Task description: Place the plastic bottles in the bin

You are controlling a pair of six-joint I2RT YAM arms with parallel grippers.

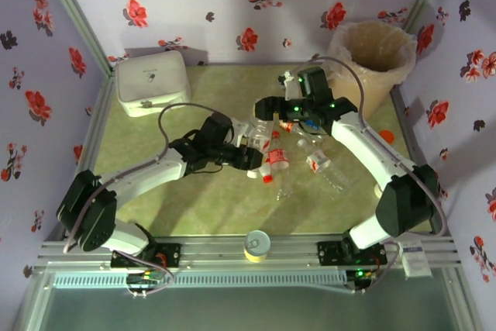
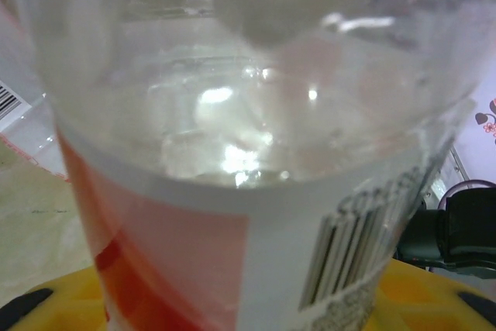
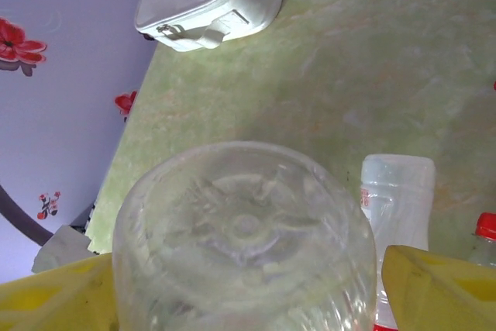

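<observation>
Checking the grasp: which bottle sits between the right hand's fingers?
The clear bottle seen base-first, moulded bottom facing the camera; the neighbouring bottle lies beyond it.

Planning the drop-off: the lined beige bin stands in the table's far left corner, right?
Not quite: the lined beige bin stands in the table's far right corner, as the top external view shows. The far left corner holds the white box.
</observation>
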